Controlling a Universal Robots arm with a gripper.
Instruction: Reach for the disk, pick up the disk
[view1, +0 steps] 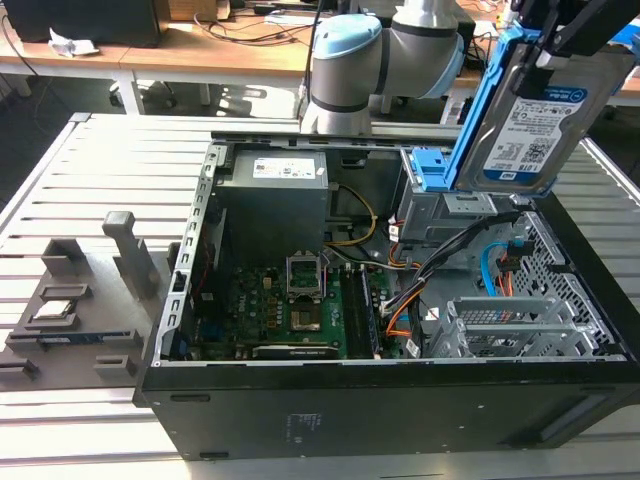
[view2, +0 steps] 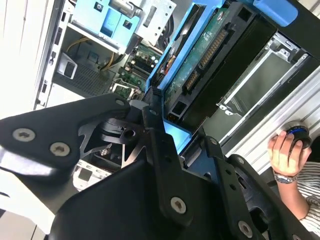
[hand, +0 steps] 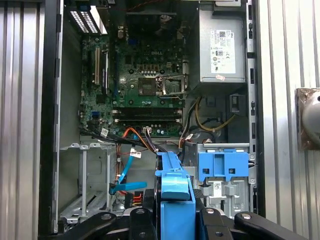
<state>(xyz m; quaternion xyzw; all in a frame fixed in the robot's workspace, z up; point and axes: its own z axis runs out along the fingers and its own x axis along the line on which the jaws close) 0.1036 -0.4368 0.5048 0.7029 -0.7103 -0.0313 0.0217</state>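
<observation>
the gripper (view1: 585, 30) is clamped on the disk (view1: 535, 125) and holds it in the air, clear of the open computer case (view1: 400, 400). in the exterior view the disk sits at about 2 o'clock from the middle of the case, above the drive bay corner, tilted so its white-and-blue label faces the camera and its blue carrier frame (view1: 478, 110) runs down the edge toward the exterior view's left. the lower end of the disk hangs just above a blue caddy (view1: 432, 170) that sits in the case's bay.

in the second wrist view the dark gripper fingers (view2: 160, 150) close around the frame's edge, and the disk's (view2: 210, 60) underside with its green circuit board shows, rising toward 1 o'clock. a person's hand (view2: 285, 152) rests on a round knob at 4 o'clock, by the case's outer side.

in the first wrist view the camera looks straight down into the case: the motherboard (hand: 145, 85) lies at 12 o'clock, the grey power supply (hand: 222, 47) at 1 o'clock, the blue caddy (hand: 223, 165) at 4 o'clock, and the frame's blue top (hand: 175, 192) stands at 6 o'clock between the two gripper fingers (hand: 220, 225).

the arm's pale blue joint (view1: 345, 55) stands behind the case at 12 o'clock in the exterior view. a grey fixture (view1: 75, 310) with slots rests on the slatted table (view1: 120, 170) at 9 o'clock.
</observation>
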